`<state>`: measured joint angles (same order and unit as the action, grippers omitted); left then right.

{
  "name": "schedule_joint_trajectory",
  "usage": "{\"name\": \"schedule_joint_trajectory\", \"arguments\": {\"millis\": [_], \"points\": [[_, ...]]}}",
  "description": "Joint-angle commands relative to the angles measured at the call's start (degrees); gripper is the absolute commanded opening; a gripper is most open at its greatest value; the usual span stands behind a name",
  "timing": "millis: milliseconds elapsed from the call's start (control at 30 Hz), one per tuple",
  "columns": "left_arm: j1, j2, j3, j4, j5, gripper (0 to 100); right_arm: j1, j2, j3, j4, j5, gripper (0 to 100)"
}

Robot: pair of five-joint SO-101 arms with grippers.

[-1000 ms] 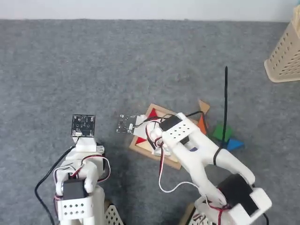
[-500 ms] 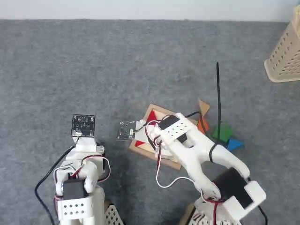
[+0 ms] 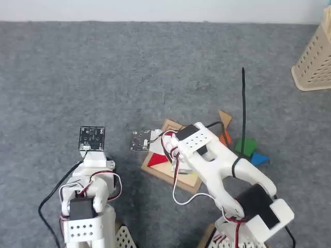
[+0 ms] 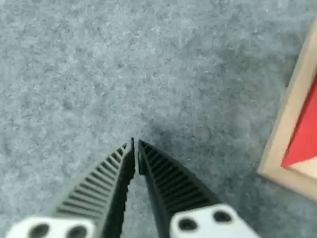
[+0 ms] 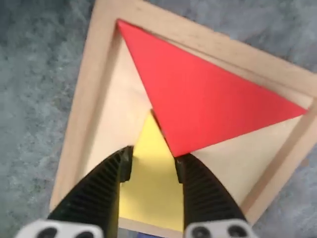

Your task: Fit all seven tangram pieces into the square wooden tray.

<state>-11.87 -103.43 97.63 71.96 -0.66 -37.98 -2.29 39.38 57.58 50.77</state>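
right gripper (image 5: 151, 166) clasps the yellow triangular piece (image 5: 151, 198) in the square wooden tray (image 5: 79, 124); best settled flat, flush against the red triangular piece (image 5: 198, 104); left gripper (image 4: 135, 146) clenched, empty

Soft, bright, even light falls from above on the grey felt-covered table (image 3: 103, 77), and shadows on it are faint. One dim, diffuse shadow lies just ahead of the black left tool (image 4: 135, 145). The flat red triangular piece (image 5: 198, 104) and the yellow piece (image 5: 148, 198) gripped by the right tool (image 5: 152, 156) look matte and evenly lit.
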Motion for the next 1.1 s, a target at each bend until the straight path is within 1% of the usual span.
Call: {"name": "schedule_joint_trajectory", "arguments": {"millis": [0,367,533,800,1067], "points": [[-0.26,-1.23,-1.1,0.35,0.44,1,1.8,-3.47,-3.52,3.65,-2.73,0.7],[-0.26,-1.23,-1.1,0.35,0.44,1,2.07,-10.59,-3.43,5.58,-3.6,0.7],[-0.26,-1.23,-1.1,0.35,0.44,1,2.15,-11.38,-3.43,5.67,-3.6,0.9],[-0.26,-1.23,-1.1,0.35,0.44,1,7.25,-11.47,-3.69,5.14,-3.34,0.9],[-0.26,-1.23,-1.1,0.35,0.44,1,7.69,-11.38,-3.78,3.82,-3.52,0.9]]}}
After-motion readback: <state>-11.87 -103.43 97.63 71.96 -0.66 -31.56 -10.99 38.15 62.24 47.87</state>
